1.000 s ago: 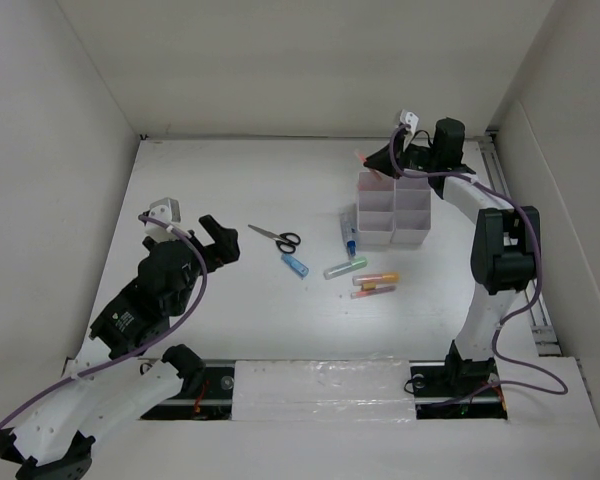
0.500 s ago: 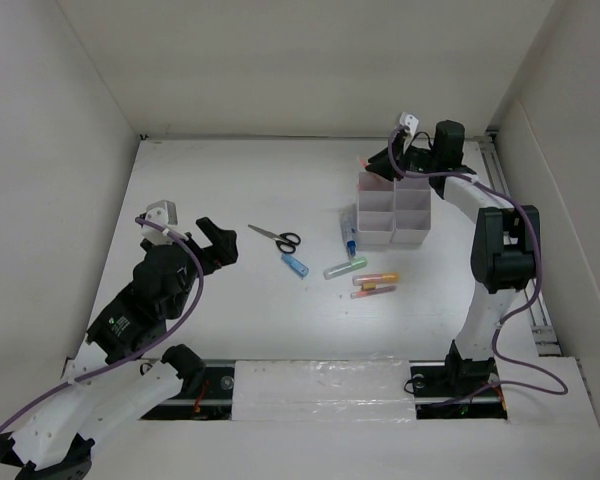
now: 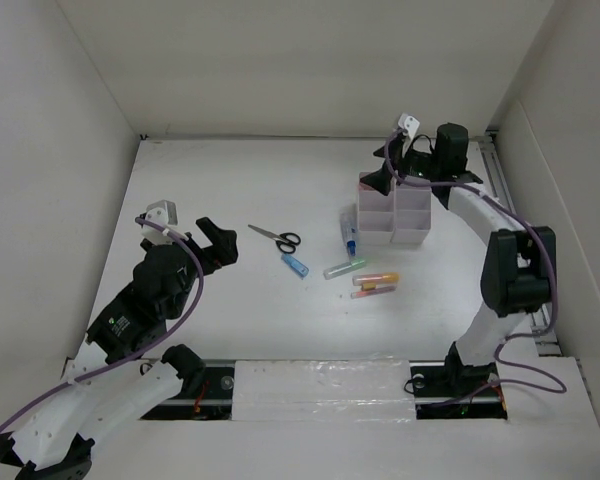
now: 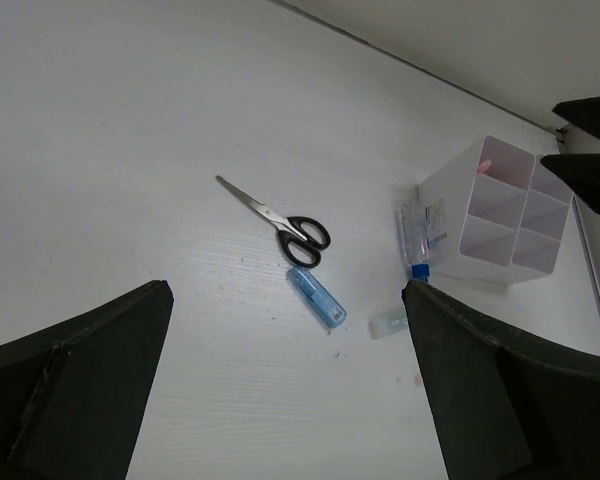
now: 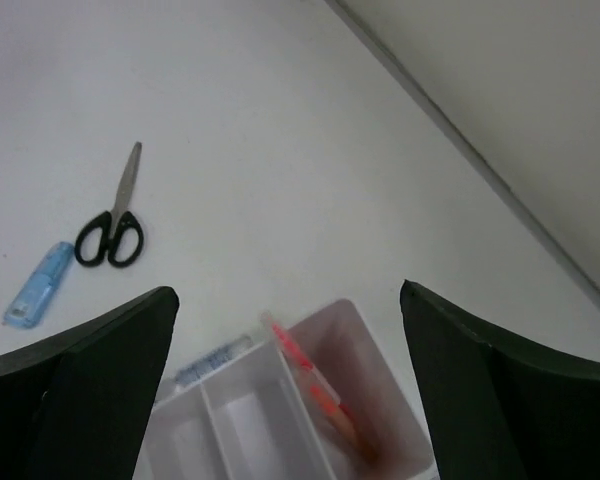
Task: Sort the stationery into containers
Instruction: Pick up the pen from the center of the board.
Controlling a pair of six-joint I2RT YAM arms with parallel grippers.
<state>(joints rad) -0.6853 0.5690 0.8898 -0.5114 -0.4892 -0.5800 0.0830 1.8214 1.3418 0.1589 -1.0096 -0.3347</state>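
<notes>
White tabletop first: my left gripper [image 3: 220,240] hangs wide open and empty near the flat scissors [image 3: 277,237], which could skid under a pinch. The red pen [image 5: 315,390] leans in the far-left compartment of the organiser [image 3: 408,237], beneath my spread-open right gripper [image 3: 382,168]; a careless retreat could snag it.

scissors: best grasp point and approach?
Pinch the scissors across the closed blades just ahead of the pivot, coming straight down. They lie flat with the blades shut, and the blue tube lies close to the handle loops, so the blade end likely has more room.
</notes>
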